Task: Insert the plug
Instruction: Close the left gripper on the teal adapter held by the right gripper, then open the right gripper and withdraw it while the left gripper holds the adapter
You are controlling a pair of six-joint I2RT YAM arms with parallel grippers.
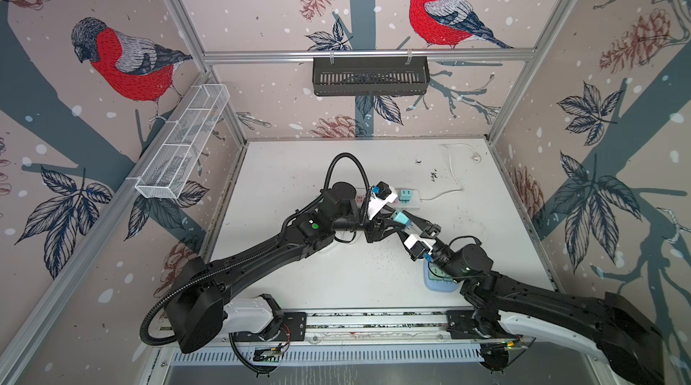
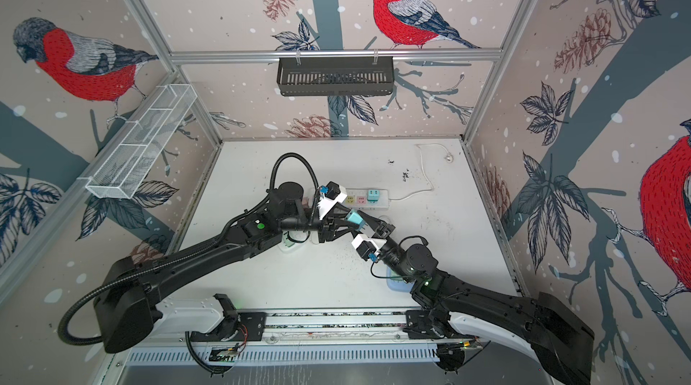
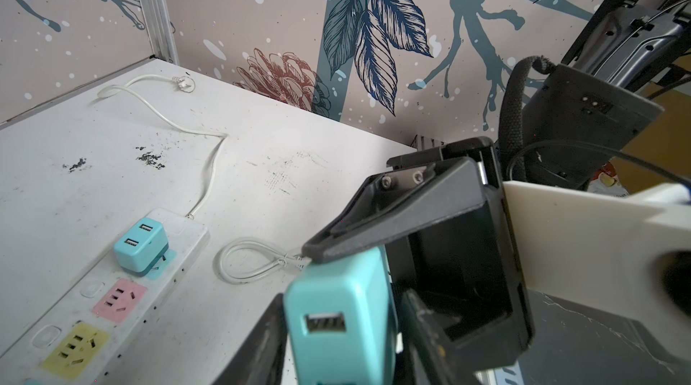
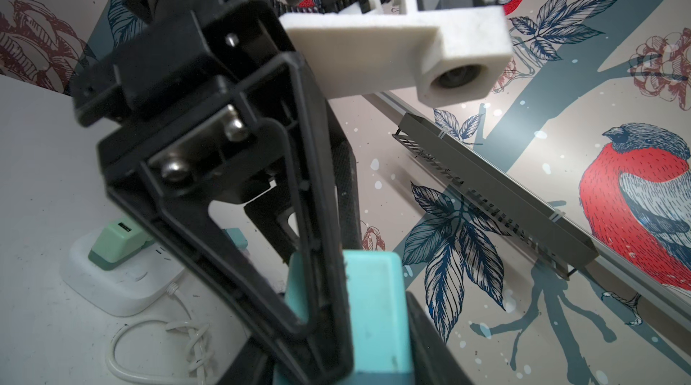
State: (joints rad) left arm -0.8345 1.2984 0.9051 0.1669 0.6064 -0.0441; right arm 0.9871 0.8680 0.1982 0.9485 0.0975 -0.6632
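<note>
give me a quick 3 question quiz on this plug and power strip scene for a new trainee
1. Multiple choice: the right gripper is shut on
a) a screwdriver
b) the teal charger
c) a red cup
2. True or false: the pink socket on the power strip has a plug in it.
3. Fill in: the socket next to the pink one, on the side away from the seated charger, is coloured ____.

Key: 1 b; 2 false; 3 yellow
</note>
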